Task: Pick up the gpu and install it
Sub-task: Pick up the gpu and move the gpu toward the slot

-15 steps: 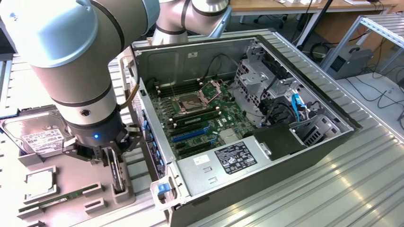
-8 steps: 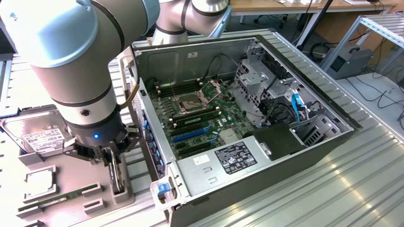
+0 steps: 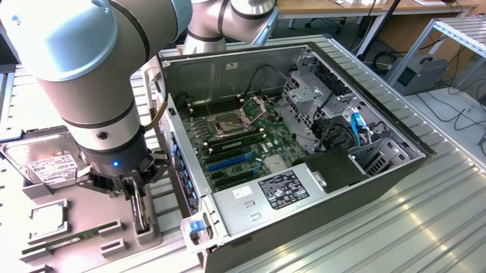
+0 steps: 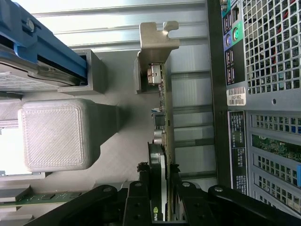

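A robotics lab: a robot arm (image 3: 83,85) by an open computer case (image 3: 319,227) on a ribbed metal bench (image 3: 425,216) — a desk (image 3: 342,8), metal framing (image 3: 448,34) and floor cables (image 3: 456,114) beyond.

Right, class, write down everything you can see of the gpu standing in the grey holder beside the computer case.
The gpu is a thin dark circuit board seen edge-on, with a pale silvery metal bracket at its far end. It stands upright on its long edge in a slot of the grey holder, beside the open computer case. The jaws press against both its faces.
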